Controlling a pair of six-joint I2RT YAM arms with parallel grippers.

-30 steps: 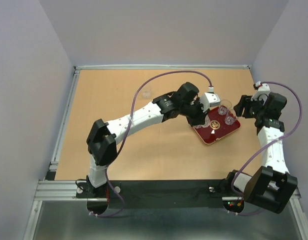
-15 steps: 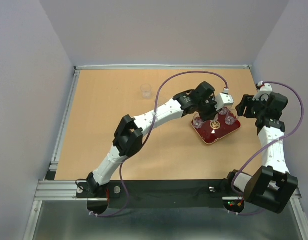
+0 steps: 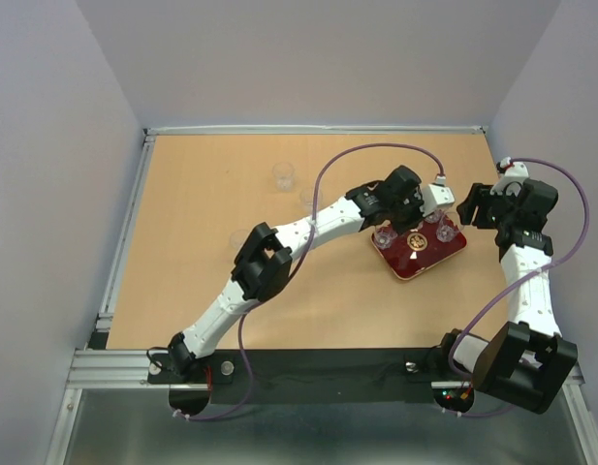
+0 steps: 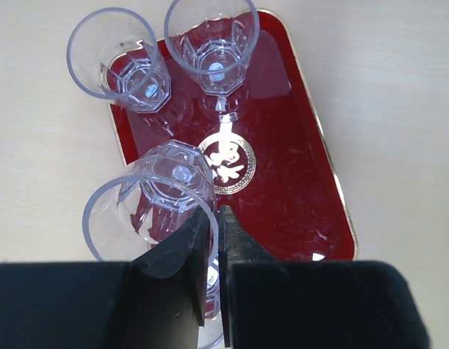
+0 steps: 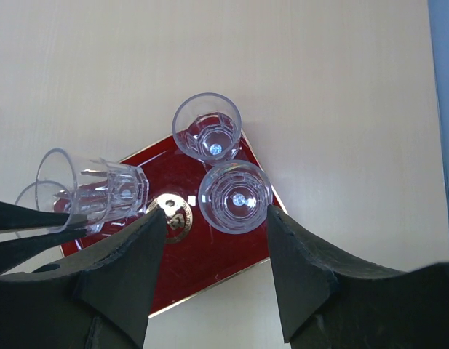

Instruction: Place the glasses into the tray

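Left tool [image 4: 212, 218] first: its two fingers are pressed together on the wall of one glass, one on the inner side of the rim and one on the outer, so it is pinching that held glass [image 4: 155, 207] by the lip. Out from the fingertips, the glass runs away from the tool, mouth nearest the tool and heavy base pointing toward the gold emblem [image 4: 226, 161] at the middle of the tray [image 4: 297, 196]. The right wrist view shows its long axis tipped well over, not upright, and I cannot tell whether the base touches the red surface. Past the emblem, two upright glasses [image 4: 209, 43] stand side by side at the tray's far end, and the bare stretch lies along the tray's right side in the left wrist view. My call: the move turns on swinging that axis upright, then setting it down there. The right tool [image 5: 213, 211] hangs over the upright pair, spread and empty. Out on the desk [image 3: 182, 194], well apart, three loose glasses wait.
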